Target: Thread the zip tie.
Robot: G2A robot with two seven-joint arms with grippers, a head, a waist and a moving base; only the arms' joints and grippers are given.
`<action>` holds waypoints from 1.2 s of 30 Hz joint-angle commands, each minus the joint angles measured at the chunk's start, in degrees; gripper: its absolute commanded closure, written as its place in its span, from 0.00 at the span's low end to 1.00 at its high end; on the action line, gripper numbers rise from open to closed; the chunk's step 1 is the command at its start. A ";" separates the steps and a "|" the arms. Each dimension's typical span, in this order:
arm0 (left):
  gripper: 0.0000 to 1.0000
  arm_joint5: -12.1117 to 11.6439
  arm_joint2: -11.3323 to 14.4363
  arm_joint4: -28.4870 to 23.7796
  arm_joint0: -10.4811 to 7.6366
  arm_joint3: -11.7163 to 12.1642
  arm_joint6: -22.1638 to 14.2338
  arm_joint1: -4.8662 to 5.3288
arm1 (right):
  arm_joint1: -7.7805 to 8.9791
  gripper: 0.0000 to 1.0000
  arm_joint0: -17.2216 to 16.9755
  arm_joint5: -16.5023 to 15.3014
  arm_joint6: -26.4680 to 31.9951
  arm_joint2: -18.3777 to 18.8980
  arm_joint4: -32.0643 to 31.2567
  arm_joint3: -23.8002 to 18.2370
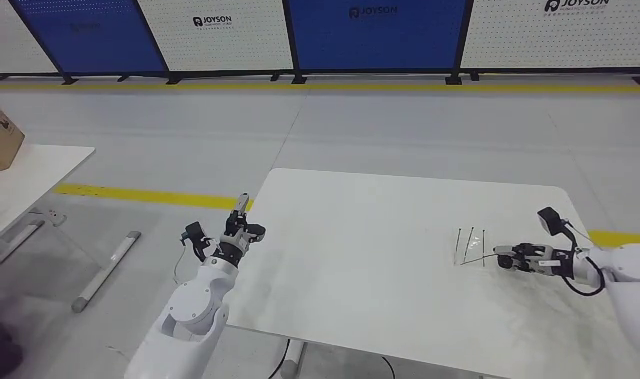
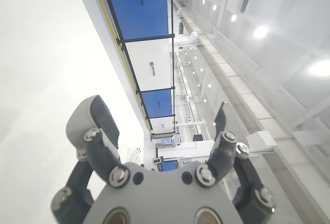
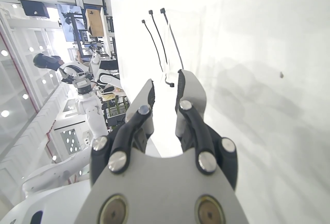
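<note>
Fingers on both arms hold nothing. The right fingers (image 3: 189, 91) stand a little apart, with a narrow gap between them, low over the table (image 1: 350, 269) near its right side. Just ahead of them three black ties (image 3: 156, 37) lie flat, side by side but not touching, their heads pointing away from that arm and their tails toward it. I take it they are laid that way so one can be picked up without dragging its neighbours. A small dark piece (image 3: 170, 84) with a head on it sits right at the mouth of the gap. I cannot tell whether it is a whole fourth tie or whether the fingers touch it. From above, the ties (image 1: 471, 241) sit just beside the right arm's tip.

The left fingers (image 2: 101, 119) are spread wide in the air at the table's left edge, well apart from the ties and pointing away from the robot. That looks like a waiting pose, ready to take a tie once the other arm brings one over. No tie is lifted or looped, so the threading seems hardly begun.
</note>
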 commanded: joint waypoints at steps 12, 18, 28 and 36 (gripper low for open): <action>0.00 0.00 0.00 0.00 0.00 0.00 0.00 0.00 | 0.83 1.00 -0.58 0.00 1.76 0.87 1.21 -1.10; 0.00 0.00 0.00 0.00 0.00 0.00 0.00 0.00 | 2.66 1.00 -3.72 0.00 6.18 3.78 4.06 -7.29; 0.00 0.00 0.00 0.00 0.00 0.00 0.00 0.00 | 7.15 1.00 -13.77 0.00 6.18 5.76 14.02 -25.52; 0.00 0.00 0.00 0.00 0.00 0.00 0.00 0.00 | 11.10 1.00 -20.91 0.00 6.18 9.25 16.21 -37.22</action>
